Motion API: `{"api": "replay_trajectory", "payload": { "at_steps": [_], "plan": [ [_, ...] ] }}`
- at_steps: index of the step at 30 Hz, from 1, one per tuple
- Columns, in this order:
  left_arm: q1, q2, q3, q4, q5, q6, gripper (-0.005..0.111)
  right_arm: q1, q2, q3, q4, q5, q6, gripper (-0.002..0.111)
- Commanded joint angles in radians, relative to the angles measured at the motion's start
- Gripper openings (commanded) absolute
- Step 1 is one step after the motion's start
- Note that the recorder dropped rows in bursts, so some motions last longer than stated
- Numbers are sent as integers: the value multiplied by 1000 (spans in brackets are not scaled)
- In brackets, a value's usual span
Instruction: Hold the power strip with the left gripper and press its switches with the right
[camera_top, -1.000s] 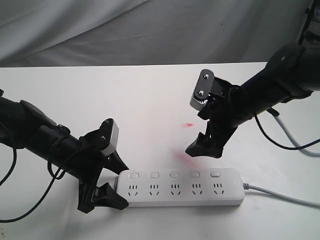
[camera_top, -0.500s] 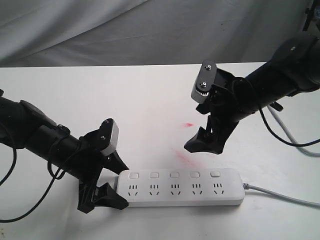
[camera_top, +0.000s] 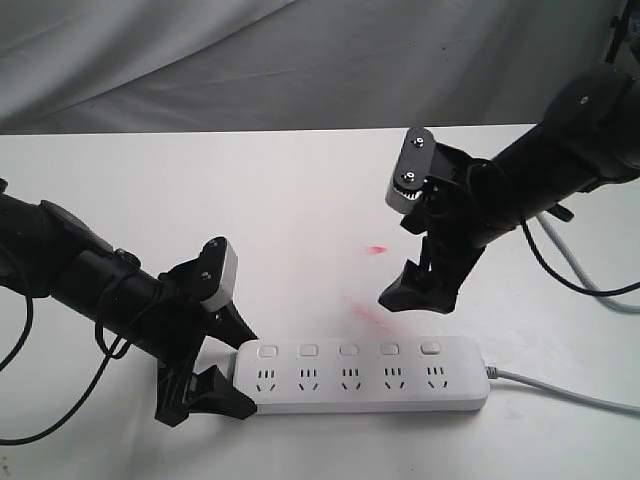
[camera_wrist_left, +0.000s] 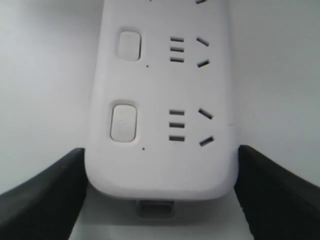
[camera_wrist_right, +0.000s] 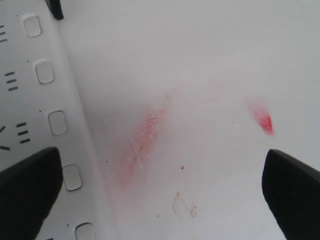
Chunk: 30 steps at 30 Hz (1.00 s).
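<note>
As it reaches in low from the left of the exterior view, the matte black left arm (camera_top: 80, 275) lies almost along the table (camera_top: 300, 190), its small white block (camera_top: 225, 275) turned upward.

Left gripper (camera_top: 248, 374): fingers set wide, one on each long edge of the rounded end of the power strip (camera_top: 360, 378). Both fingers touch it, so that end is gripped. The left wrist view (camera_wrist_left: 161, 162) shows this closely.

Right arm (camera_top: 560, 150): thick, glossy dark grey. It enters from the upper right and slopes down toward the middle.

Right gripper (camera_top: 412, 262): pointed downward, fingers spread to their widest. In the right wrist view (camera_wrist_right: 160, 192) the strip's switch edge and red-marked table show between them. It holds nothing, stands clear of the strip and hangs over the table just behind the row of switches (camera_top: 348, 350), nearest the fourth.

Power strip, position: flat, sockets up, lengthwise along the near side of the table in the exterior view. Its five switches run along the far side of the sockets, none touched. The grey cord (camera_top: 560, 392) leaves the right end and runs off to the right.

Surface: white table, with a red smear (camera_top: 365, 312) just behind the strip and a smaller red spot (camera_top: 377, 249) farther back.

Surroundings: creased grey cloth (camera_top: 300, 60) behind the table; a grey cable (camera_top: 580, 272) at the right edge.
</note>
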Motion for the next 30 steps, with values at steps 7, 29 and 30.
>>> {"api": "replay_trajectory", "payload": {
  "at_steps": [7, 29, 30],
  "plan": [
    [-5, -1, -3, -5, -3, 3, 56, -111, -42, 5, -2, 76, 10, 103],
    [-5, -1, -3, -5, -3, 3, 56, -137, -73, 79, 33, 52, -27, 103],
    [-5, -1, -3, -5, -3, 3, 56, -137, -73, 108, 37, -7, -36, 103]
  ]
}}
